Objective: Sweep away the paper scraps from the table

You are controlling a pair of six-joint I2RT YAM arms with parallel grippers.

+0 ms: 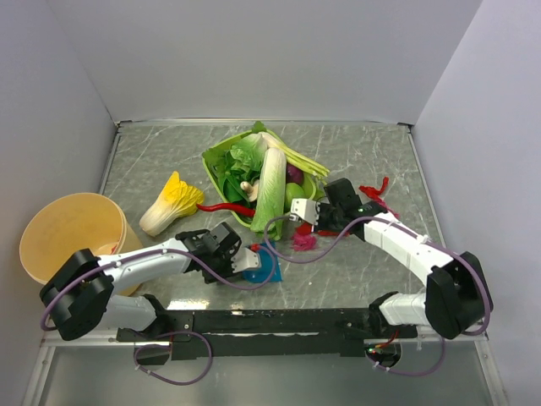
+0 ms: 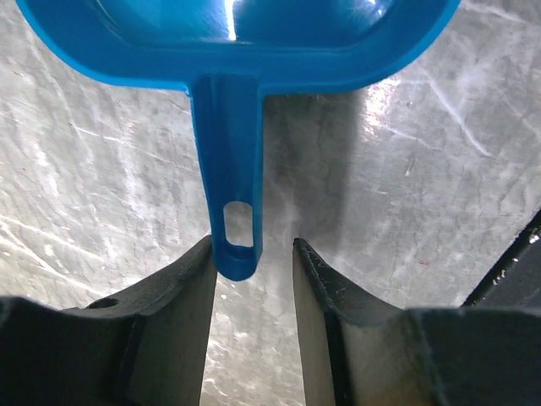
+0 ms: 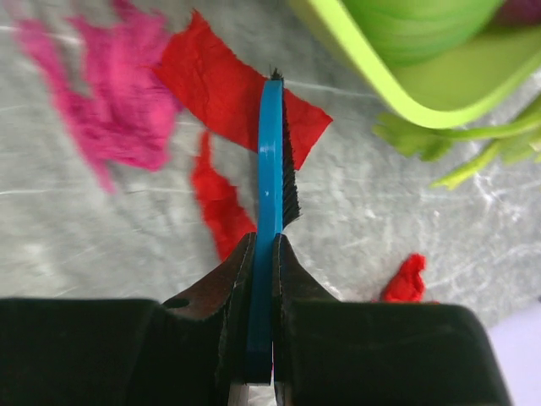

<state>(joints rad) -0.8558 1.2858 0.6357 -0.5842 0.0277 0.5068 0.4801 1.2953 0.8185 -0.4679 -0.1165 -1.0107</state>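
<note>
Closest to the lens, the right gripper [image 3: 262, 254] is clamped tight on a thin blue brush [image 3: 269, 169], whose black bristles stand edge-on above the desk [image 3: 397, 203]. The brush tip lies over a flat red strip of the paper scraps [image 3: 228, 93]. A frilly magenta tuft sits to its left, a narrower red piece lies just beside the fingers, and a small red lump lies apart on the right. The lime-green rim of a basket [image 3: 397, 93] curves across the upper right corner. In the left wrist view the left gripper [image 2: 252, 262] stands parted. The end of the blue dustpan [image 2: 228, 110] handle, with its hanging hole, lies between the fingers; it is close against one, with a clear gap to the other. From above, the dustpan [image 1: 264, 267] lies on the marbled desk [image 1: 363, 152] near its front edge, just ahead of the left gripper [image 1: 241, 258]. The magenta paper scraps [image 1: 303, 241] lie between the dustpan and the right gripper [image 1: 306, 213], and more red pieces lie near the right wall. A basket [image 1: 221, 152] of vegetables sits mid-desk, with a red chili pepper [image 1: 224, 207] and a cabbage [image 1: 172, 203] beside it. A tan bucket [image 1: 72, 237] stands at the far left.
</note>
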